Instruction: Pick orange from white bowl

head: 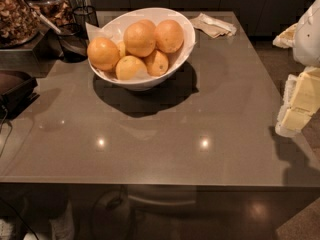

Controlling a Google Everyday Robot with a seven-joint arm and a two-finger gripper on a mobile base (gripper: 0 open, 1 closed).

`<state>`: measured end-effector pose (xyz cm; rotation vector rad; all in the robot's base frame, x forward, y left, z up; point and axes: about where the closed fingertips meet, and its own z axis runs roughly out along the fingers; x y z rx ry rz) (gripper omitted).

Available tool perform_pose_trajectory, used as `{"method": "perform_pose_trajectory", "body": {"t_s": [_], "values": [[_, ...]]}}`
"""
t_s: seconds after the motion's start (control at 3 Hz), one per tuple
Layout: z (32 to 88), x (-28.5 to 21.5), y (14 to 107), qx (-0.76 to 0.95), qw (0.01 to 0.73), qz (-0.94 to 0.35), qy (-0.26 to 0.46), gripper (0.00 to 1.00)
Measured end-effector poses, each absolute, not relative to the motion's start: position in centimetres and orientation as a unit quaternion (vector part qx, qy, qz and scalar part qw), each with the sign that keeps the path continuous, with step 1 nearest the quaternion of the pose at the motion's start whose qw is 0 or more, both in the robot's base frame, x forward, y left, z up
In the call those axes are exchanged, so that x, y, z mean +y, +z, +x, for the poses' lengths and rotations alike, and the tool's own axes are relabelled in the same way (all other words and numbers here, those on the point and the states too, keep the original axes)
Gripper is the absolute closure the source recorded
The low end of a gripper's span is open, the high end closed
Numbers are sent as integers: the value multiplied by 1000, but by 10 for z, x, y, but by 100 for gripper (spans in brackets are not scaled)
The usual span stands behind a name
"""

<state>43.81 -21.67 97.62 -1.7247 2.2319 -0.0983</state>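
- The oranges [139, 39] are piled in the white bowl [183, 48], heaped above its rim; 6 can be made out, 1 of them only a sliver between its neighbours.
- 2 oranges sit highest, side by side at the back of the pile. 1 leans on the bowl's left rim, and 2 smaller ones lie lower at the front.
- The white bowl is deep and glossy with a slanted, uneven rim, higher at the back right than at the front left. It stands upright on the far middle of the grey surface [165, 149] and throws a dark shadow toward the near side.
- A crumpled pale napkin [212, 25] lies on the surface near the far right corner, apart from the bowl.
- Just left of the bowl stands a dark wire holder [73, 41], and farther left a glass jar [15, 14] of brown dried pieces.
- A flat dark object [14, 86] shows at the left edge.
- 2 small light reflections [204, 143] shine on the near half of the surface.
- The gripper [299, 104], pale yellow and white, hangs at the right edge of the view, beyond the surface's right side and well apart from the bowl. It holds nothing visible, and its jaws are open.
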Motion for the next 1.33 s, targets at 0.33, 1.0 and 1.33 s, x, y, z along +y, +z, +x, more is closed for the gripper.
{"method": "perform_pose_trajectory", "body": {"t_s": [0.33, 1.0, 1.33], "values": [[438, -217, 976, 781, 159, -603, -34, 0], [477, -185, 990, 828, 151, -540, -14, 0], [502, -160, 993, 841, 135, -524, -11, 0]]}}
